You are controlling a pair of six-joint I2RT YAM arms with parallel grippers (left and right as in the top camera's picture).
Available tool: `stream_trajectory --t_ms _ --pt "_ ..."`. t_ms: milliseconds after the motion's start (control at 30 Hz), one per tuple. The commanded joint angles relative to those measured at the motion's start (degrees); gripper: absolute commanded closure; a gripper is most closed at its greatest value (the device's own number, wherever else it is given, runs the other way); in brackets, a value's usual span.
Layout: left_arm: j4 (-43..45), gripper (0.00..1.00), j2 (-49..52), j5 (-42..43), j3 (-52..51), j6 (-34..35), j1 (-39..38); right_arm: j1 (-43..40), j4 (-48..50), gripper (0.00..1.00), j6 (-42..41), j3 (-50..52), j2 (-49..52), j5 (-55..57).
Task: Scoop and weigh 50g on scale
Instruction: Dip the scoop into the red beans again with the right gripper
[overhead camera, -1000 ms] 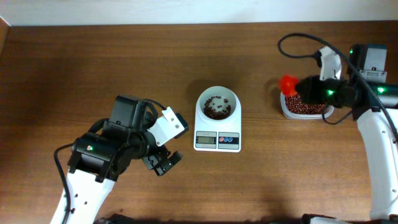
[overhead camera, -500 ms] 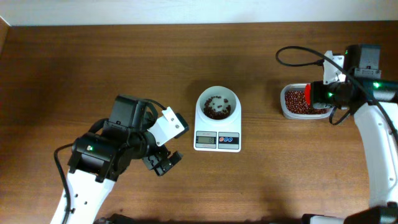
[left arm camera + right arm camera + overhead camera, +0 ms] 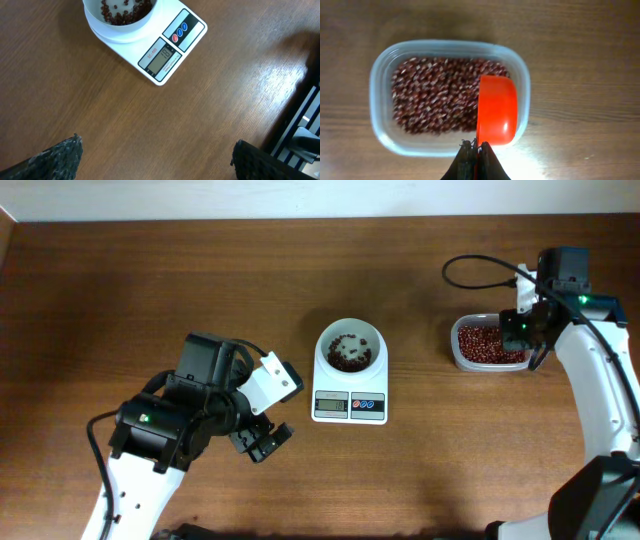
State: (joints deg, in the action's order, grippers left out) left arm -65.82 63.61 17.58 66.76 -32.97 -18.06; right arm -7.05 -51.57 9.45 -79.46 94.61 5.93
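The white scale (image 3: 350, 406) stands mid-table with its round white bowl (image 3: 350, 346) holding a small heap of dark red-brown beans (image 3: 347, 357). In the left wrist view the scale (image 3: 167, 47) and bowl (image 3: 107, 27) lie ahead of the fingers. My left gripper (image 3: 262, 442) hovers open left of the scale, with only bare wood between its fingertips (image 3: 60, 155). My right gripper (image 3: 477, 149) is shut on the handle of an orange scoop (image 3: 497, 110). The scoop is tipped on its side over the right part of a clear tub (image 3: 379, 75) full of beans (image 3: 435, 102).
The clear tub (image 3: 455, 350) sits at the right, well apart from the scale. A black cable (image 3: 470, 265) loops above it beside the right arm. Bare wood lies between scale and tub, and a pale wall edge runs along the back.
My right gripper has carried the scoop rightward from the tub's left edge to over the tub, and the wrist has turned. The left arm has not moved.
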Motion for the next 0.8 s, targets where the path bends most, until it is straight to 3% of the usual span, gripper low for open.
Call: stream_trajectory --t_ms 0,200,500,767 --pt "-0.04 0.01 -0.63 0.2 1.01 0.76 0.24 -0.09 1.27 0.96 1.31 0.57 2.99 2.54" --pt "-0.04 0.01 -0.63 0.2 1.01 0.76 0.24 0.02 1.51 0.96 2.16 0.57 6.84 8.55" --pt "-0.04 0.01 -0.63 0.2 1.01 0.74 0.24 2.6 1.44 0.96 2.34 1.22 7.04 9.05" --pt "-0.04 0.01 -0.63 0.2 1.01 0.76 0.24 2.95 2.54 0.96 2.36 4.33 7.04 -2.75"
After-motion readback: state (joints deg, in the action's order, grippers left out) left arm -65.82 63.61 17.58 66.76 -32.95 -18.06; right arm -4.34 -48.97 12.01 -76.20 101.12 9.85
